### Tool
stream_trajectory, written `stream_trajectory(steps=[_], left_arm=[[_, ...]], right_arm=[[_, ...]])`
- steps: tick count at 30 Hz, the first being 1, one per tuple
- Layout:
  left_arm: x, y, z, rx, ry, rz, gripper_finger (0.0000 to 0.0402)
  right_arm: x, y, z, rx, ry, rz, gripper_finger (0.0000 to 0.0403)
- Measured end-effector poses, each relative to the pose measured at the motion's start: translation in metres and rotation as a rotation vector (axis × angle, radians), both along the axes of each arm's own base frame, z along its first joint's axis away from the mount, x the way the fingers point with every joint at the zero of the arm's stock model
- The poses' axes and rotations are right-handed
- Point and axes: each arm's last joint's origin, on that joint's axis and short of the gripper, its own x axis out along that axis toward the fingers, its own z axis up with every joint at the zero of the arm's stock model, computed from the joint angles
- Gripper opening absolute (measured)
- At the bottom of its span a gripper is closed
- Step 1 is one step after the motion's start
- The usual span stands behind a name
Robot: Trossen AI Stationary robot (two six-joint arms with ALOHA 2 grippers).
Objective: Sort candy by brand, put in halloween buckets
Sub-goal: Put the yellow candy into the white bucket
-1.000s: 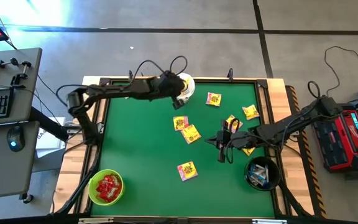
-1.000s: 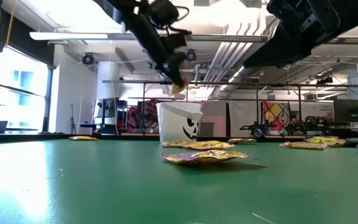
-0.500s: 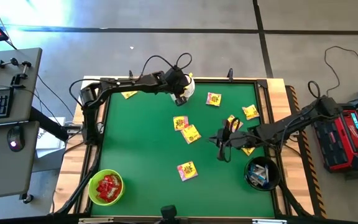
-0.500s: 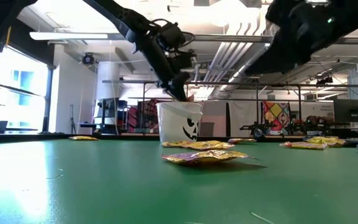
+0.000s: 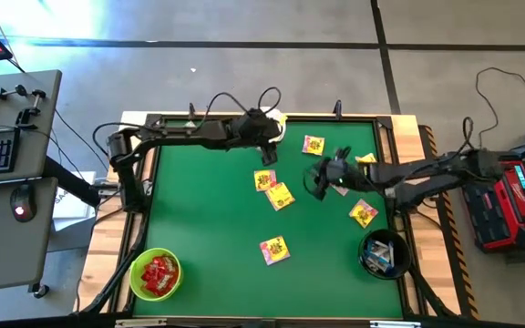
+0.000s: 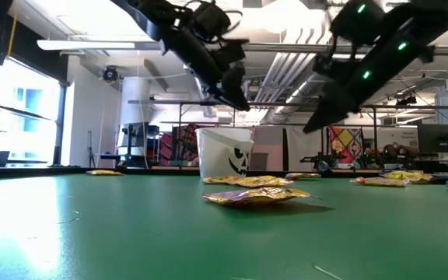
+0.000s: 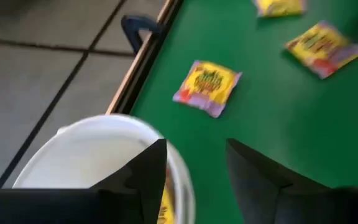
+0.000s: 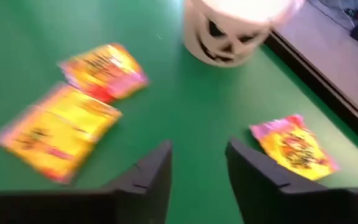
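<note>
Currently noted: left hand [image 5: 264,150] open and empty, poised over the near rim of the white bucket [image 7: 98,155] at the far edge of the desk [image 5: 208,219]; a yellow packet visible inside that bucket. Right hand [image 5: 315,182] open and empty as well, held above the green surface mid-desk, among loose yellow packets.

Surroundings: two yellow packets [image 5: 273,188] lying overlapped just left of the right hand, one [image 5: 313,144] near the far edge beside the white bucket, one [image 5: 366,164] toward the far right corner, one [image 5: 364,213] nearer the black bucket, one [image 5: 274,249] alone toward the near side. Lime green bucket [image 5: 155,274] at the near left corner, filled with red packets. Black bucket [image 5: 385,254] at the near right corner, holding white-and-blue bars.

Clearance: left half of the desk mostly bare green, with the lime green bucket at its near corner and the left arm over its far part. Raised dark rim framing the surface on all sides. Cables looping above the left arm near the white bucket.
</note>
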Motion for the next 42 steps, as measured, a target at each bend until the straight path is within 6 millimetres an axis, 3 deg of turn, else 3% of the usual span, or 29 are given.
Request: stream_trajectory(steps=[6, 14, 21, 25, 28, 34, 42], left_arm=[[-0.017, -0.026, 0.006, 0.03, -0.115, -0.027, 0.0158], [-0.052, -0.066, 0.012, 0.016, -0.254, -0.082, 0.0158], [-0.077, -0.103, 0.007, 0.004, -0.283, -0.178, 0.0158], [-0.089, -0.123, -0.001, -0.011, -0.267, -0.236, 0.0158], [-0.098, -0.134, -0.013, -0.063, -0.26, -0.244, 0.0158], [-0.109, -0.148, -0.031, -0.078, -0.314, -0.226, 0.0158], [-0.115, -0.157, -0.04, -0.055, -0.336, -0.208, 0.0158]], right_arm=[[0.004, -0.041, -0.024, -0.008, 0.15, 0.032, 0.018], [0.005, -0.085, -0.049, -0.023, 0.185, -0.084, 0.0181], [0.0, -0.105, -0.063, 0.032, 0.197, -0.083, 0.0181], [0.001, -0.115, -0.073, 0.078, 0.218, -0.083, 0.0163], [0.008, -0.122, -0.078, 0.105, 0.234, -0.083, 0.0123], [0.02, -0.126, -0.066, 0.115, 0.264, -0.068, 0.0011], [0.037, -0.108, -0.016, 0.077, 0.288, -0.028, 0.0002]])
